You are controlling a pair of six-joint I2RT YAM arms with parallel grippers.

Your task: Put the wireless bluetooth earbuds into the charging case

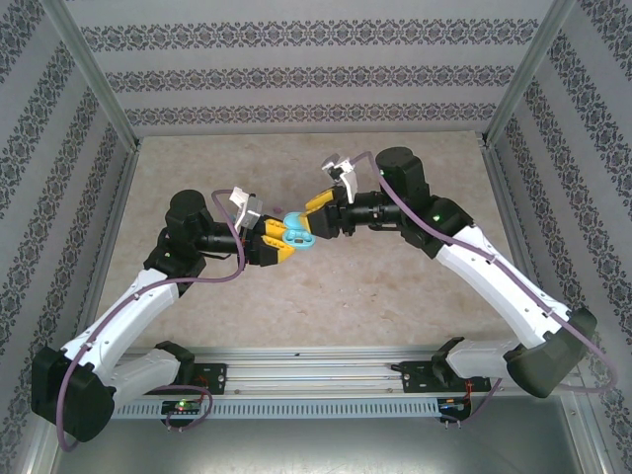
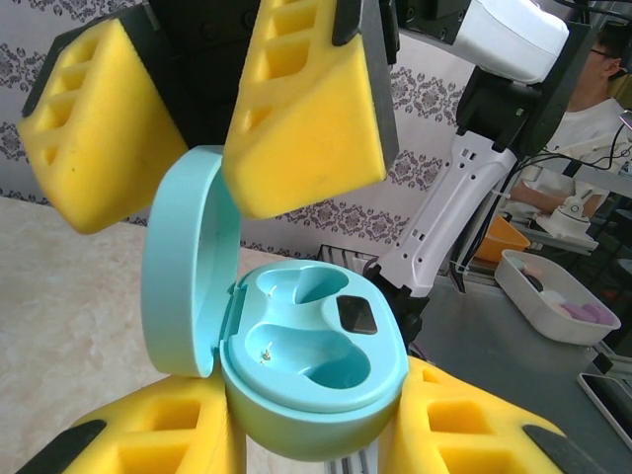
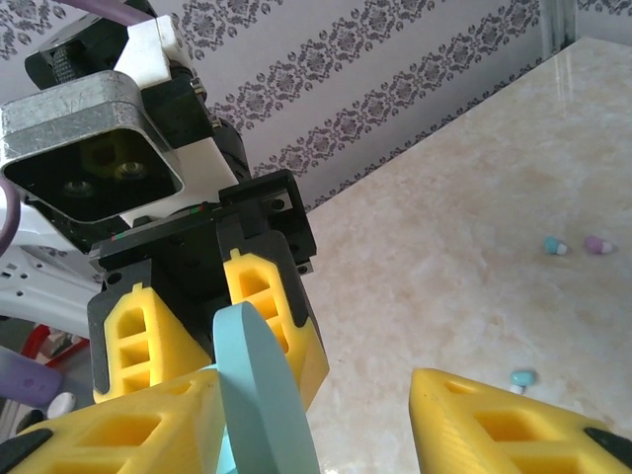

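L gripper (image 2: 316,444) is clamped on the base of the light-blue charging case (image 2: 306,346), holding it up off the table (image 3: 474,197) roughly mid-surface, w/ the lid (image 2: 183,267) swung up and both wells bare, no bud seated yet. R gripper (image 3: 316,434) sits right at that lid, jaws apart: the lid edge stands between the yellow pads, against one of them by the look of the R wrist view, the other pad well clear, so nothing is gripped there. The earbuds are down on the table, well apart from the case: nearest earbud (image 3: 521,376) pale blue, then a bluish earbud (image 3: 553,245) and a pinkish earbud (image 3: 597,243) side by side beyond it, short of the wall-side edge; which edge that is I can't tell. So the step, as I read it: lid's open, R needs to close on it and hold the case while L regrips. To do that well, stay at the case and close the pads on the lid. L should hold the case steady until R has the lid, then let go and regrip. After that, go for a blue bud, approach from above, pinch it across the body; it's tiny and round, prob. squirts out if gripped off-centre.
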